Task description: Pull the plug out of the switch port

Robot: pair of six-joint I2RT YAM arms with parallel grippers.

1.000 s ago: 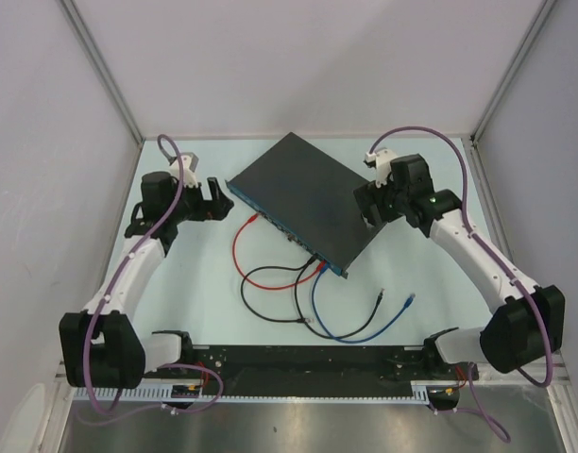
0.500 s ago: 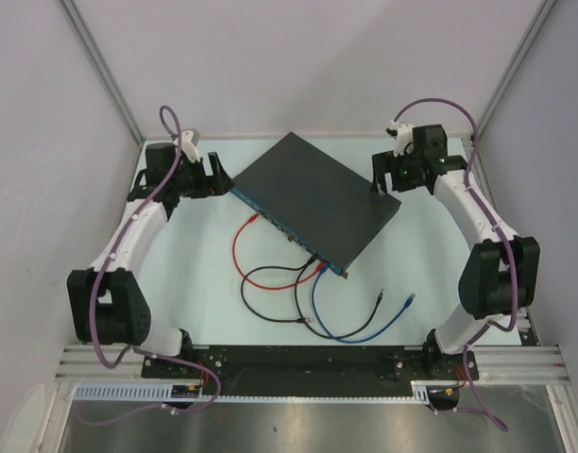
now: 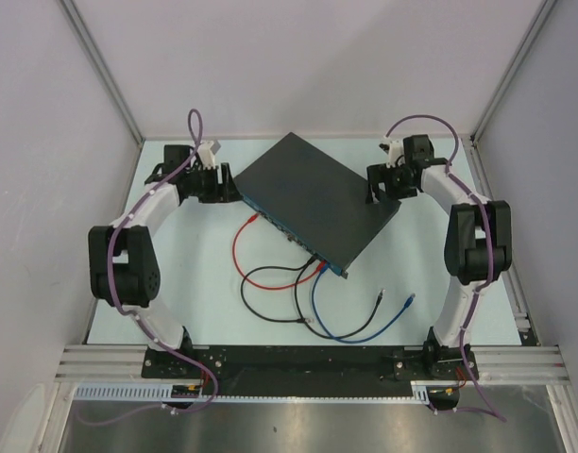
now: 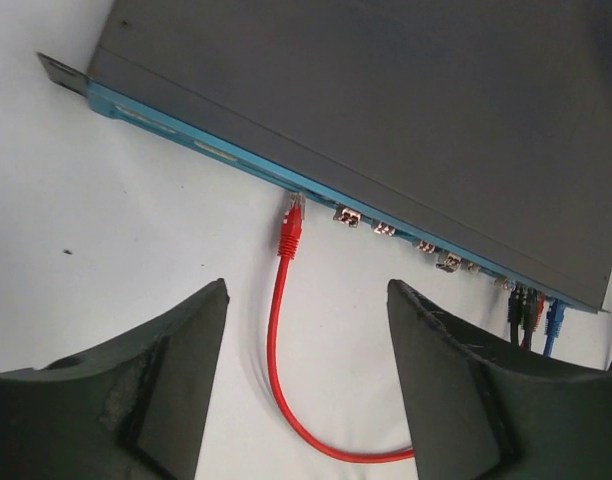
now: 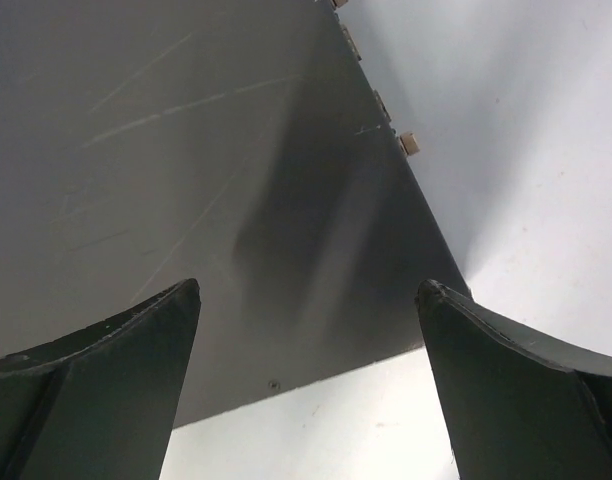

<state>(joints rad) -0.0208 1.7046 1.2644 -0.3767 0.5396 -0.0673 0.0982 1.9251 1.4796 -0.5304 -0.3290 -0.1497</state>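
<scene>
Left wrist view: left gripper, jaws wide, faced red plug at switch; it needed a pinch on plug body, then straight pull w/o twist. Right gripper, likewise spread, hovered over switch.

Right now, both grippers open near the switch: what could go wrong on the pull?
1. The right gripper is open over the switch, gripping nothing; a pull may drag the box.
2. The left gripper faces the red plug at an angle to the teal edge; an off-axis tug could jam its latch.
3. The other plugs sit bunched farther along; easy to grab a neighbour.
</scene>
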